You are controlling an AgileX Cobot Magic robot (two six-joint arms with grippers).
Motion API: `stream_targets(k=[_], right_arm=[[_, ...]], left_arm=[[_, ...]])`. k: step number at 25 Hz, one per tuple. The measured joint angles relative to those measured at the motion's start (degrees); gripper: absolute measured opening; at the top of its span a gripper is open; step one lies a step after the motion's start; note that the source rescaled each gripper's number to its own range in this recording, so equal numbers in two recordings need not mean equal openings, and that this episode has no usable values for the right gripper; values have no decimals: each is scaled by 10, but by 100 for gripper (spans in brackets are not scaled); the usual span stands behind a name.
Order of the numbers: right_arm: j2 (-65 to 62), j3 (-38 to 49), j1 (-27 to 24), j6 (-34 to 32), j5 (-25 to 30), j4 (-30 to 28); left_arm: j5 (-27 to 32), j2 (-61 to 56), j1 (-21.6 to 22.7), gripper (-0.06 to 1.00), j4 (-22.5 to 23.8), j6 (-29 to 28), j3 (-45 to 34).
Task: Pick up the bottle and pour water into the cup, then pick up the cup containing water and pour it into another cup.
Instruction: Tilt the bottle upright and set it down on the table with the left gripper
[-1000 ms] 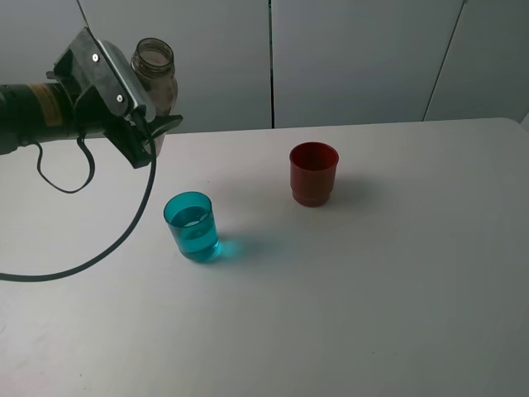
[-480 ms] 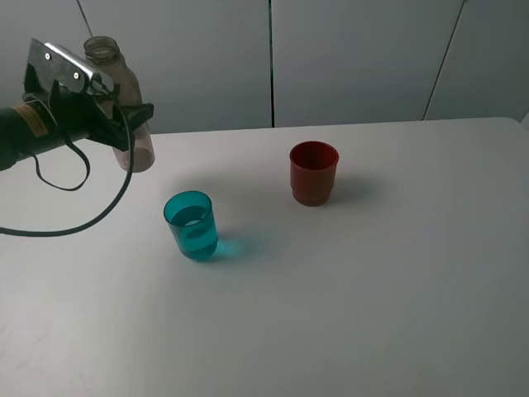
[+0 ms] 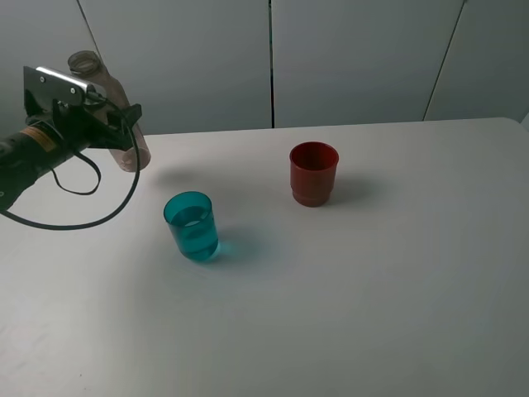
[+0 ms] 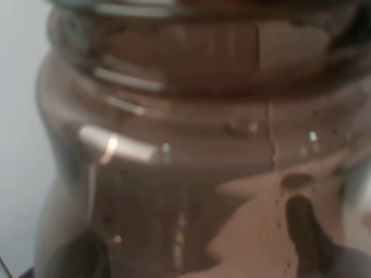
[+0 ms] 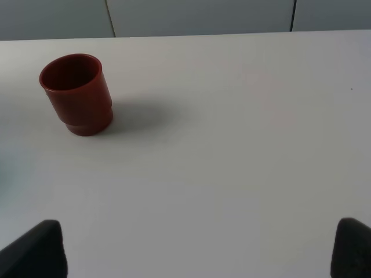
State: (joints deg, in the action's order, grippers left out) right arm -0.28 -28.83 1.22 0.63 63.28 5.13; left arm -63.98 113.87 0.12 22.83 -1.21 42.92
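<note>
my left gripper (image 3: pixel 122 124) is clamped on the tilted bottle (image 3: pixel 89 66), clear of the worktop (image 3: pixel 372 289); my right gripper (image 5: pixel 194 249) has its jaws spread wide.

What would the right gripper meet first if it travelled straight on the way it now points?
Probably only bare table. The right gripper, jaws wide apart, aims past the red cup, which stands off to one side of its line. Depth is hard to judge.
</note>
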Motion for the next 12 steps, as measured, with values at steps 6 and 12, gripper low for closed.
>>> stream_targets(k=[6, 12], right_arm=[[0, 0, 0, -1, 0, 0], [0, 0, 0, -1, 0, 0]], left_arm=[[-14, 28, 16, 1, -4, 1, 29], [-20, 55, 46, 1, -4, -1, 42]])
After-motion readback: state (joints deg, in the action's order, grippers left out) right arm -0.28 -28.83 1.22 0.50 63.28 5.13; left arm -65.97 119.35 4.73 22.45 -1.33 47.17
